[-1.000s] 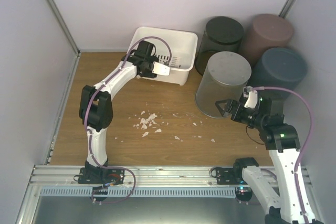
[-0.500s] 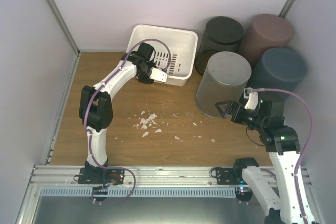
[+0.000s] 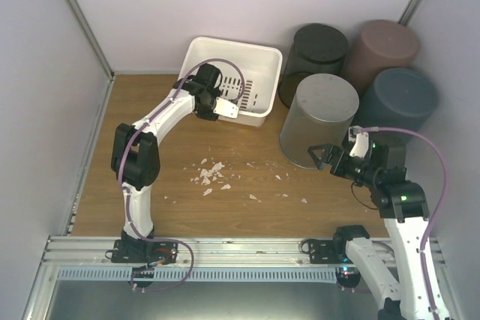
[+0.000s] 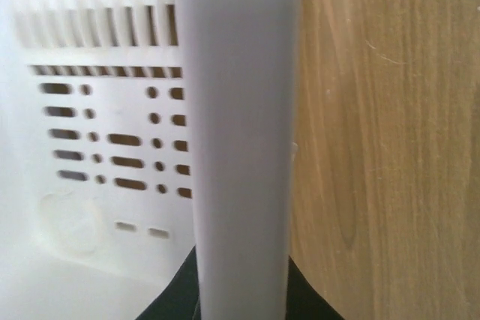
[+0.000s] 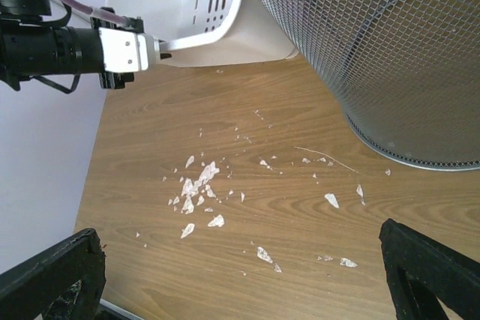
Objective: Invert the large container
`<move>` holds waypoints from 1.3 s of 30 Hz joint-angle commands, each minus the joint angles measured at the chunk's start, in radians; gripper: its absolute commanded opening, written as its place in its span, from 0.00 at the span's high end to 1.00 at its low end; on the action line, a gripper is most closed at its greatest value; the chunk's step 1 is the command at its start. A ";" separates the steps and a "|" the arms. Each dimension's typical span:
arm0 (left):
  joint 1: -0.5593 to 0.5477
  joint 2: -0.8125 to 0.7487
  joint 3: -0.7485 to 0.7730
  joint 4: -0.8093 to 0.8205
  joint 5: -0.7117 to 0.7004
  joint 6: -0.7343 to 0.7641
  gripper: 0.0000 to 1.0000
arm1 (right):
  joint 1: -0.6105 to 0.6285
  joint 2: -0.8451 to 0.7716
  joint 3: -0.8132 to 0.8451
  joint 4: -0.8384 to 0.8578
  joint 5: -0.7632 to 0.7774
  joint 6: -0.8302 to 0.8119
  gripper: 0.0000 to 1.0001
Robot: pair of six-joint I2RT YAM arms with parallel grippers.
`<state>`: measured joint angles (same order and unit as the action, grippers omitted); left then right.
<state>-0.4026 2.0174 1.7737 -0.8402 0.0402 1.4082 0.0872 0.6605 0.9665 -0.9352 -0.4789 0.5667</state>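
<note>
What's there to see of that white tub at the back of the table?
The white tub is a rectangular, open-topped bin of what looks like matte plastic, with rounded corners and rows of slots and holes in one panel. It sits at the back of the wooden table, near a mesh bin. The left claw grips its near rim, and it looks tipped.

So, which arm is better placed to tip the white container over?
Left. The left gripper holds the near rim of the white container, while the right gripper is open beside the mesh bin, away from that container.
</note>
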 commanded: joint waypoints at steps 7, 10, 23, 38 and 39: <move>-0.017 -0.037 -0.044 -0.005 0.014 -0.082 1.00 | 0.010 -0.009 -0.010 -0.007 0.002 0.006 0.00; -0.015 -0.072 0.029 -0.097 0.041 -0.134 1.00 | 0.011 -0.012 0.009 -0.024 0.011 -0.001 0.00; 0.164 -0.408 0.269 -0.215 0.846 -0.716 1.00 | 0.011 0.003 0.193 -0.087 0.044 0.013 0.00; 0.485 -0.623 -0.463 1.356 1.399 -2.272 1.00 | 0.011 0.000 0.283 -0.142 0.079 0.091 0.00; 0.485 -0.625 -0.508 1.487 1.378 -2.402 1.00 | 0.011 0.001 0.280 -0.140 0.080 0.094 0.00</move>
<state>0.0849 1.4475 1.3556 -0.0883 1.3273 -0.4404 0.0872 0.6609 1.2301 -1.0527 -0.4194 0.6350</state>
